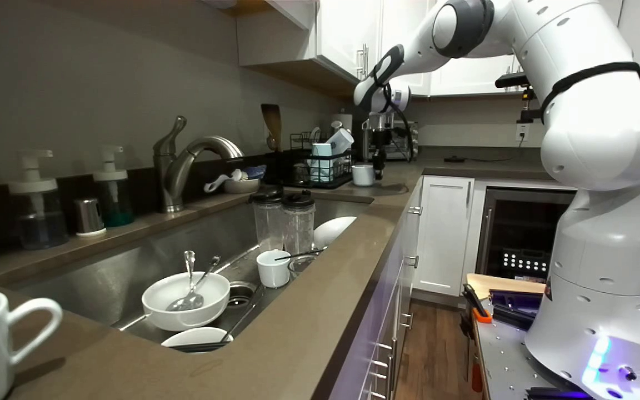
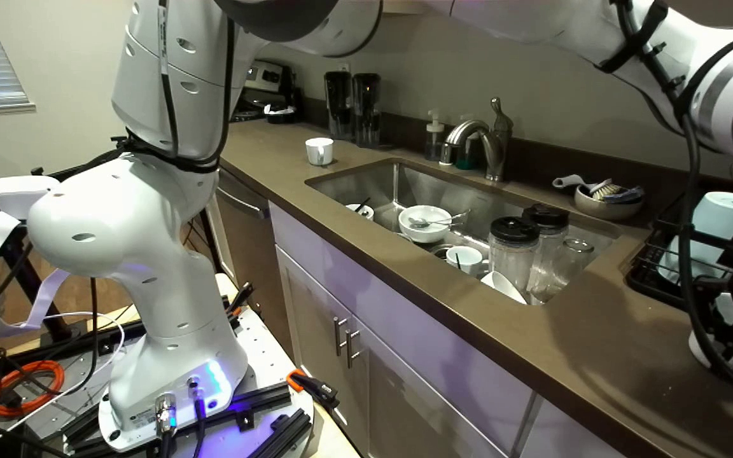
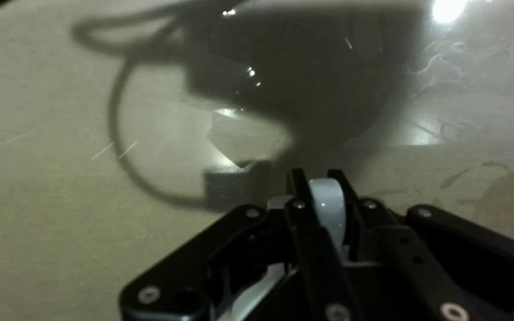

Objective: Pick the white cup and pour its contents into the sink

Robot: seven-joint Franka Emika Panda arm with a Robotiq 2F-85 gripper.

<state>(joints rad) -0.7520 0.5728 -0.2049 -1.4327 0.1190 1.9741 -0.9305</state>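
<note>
The hand [image 3: 318, 179] is clamped on the handle [image 3: 329, 207] of the white cup [image 1: 362, 175], the pale loop pinched in its grip. The cup's body lies on the hand's side toward the back edge of the worktop [image 1: 348, 289], the handle facing the front edge. Its axis looks upright, mouth up, and it seems to rest on the surface. Just beside it, toward the back edge, is the dish rack [image 1: 336, 181]. The sink [image 2: 443, 198] runs lengthwise along the worktop, one end near the cup. The next move probably calls for a lift, then a carry parallel to the front edge; two lidded tumblers [image 1: 298, 226] crowd that end.
</note>
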